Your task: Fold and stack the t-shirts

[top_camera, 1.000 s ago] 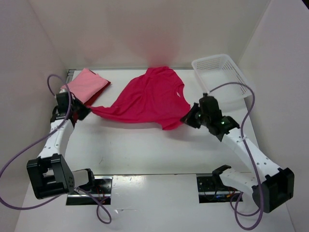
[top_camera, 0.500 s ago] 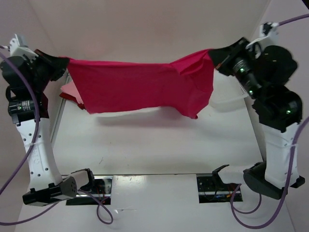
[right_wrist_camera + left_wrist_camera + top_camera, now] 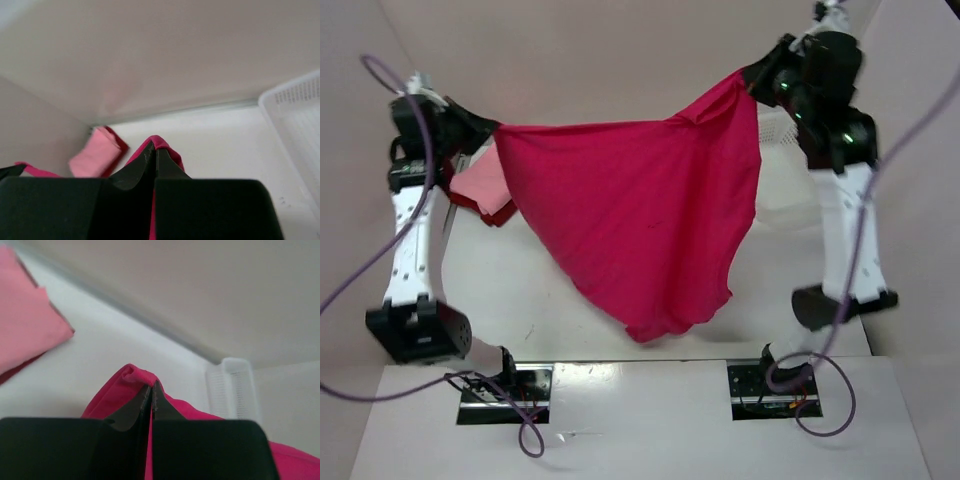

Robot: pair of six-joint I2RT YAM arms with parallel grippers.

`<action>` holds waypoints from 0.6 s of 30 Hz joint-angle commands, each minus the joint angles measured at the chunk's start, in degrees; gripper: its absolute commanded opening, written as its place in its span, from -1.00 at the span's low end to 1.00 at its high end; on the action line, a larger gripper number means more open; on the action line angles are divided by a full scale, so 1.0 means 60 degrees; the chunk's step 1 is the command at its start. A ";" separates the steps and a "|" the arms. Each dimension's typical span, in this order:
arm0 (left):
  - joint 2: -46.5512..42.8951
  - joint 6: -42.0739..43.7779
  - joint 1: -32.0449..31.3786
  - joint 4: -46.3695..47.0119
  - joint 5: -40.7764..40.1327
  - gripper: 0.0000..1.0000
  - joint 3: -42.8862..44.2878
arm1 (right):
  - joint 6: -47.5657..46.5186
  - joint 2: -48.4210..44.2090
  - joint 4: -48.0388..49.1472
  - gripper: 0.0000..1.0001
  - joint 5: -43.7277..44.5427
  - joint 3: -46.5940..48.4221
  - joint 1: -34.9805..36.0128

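The magenta-crimson t-shirt [image 3: 640, 225] hangs in the air as a wide, wrinkled sheet. The left hand [image 3: 485, 130] and right hand [image 3: 752, 82] each pinch a top corner, fingers pressed together on the cloth. Its lowest hem dangles by the tabletop's [image 3: 510, 300] near edge, and the light pink t-shirt [image 3: 480, 183] lies folded back-left. Half a second ago it stretched as a shallower band.

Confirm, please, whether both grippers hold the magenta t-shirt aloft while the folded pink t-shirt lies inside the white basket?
Not inside the white basket: the top external view shows the folded pink t-shirt on the table, far left. The left gripper and right gripper do hold the magenta t-shirt aloft.
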 commanded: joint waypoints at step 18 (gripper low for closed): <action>0.3685 -0.0217 -0.0186 0.0385 -0.0540 -0.94 0.4640 | 0.1043 0.2802 0.2176 -0.94 -0.2256 0.3879 -0.0986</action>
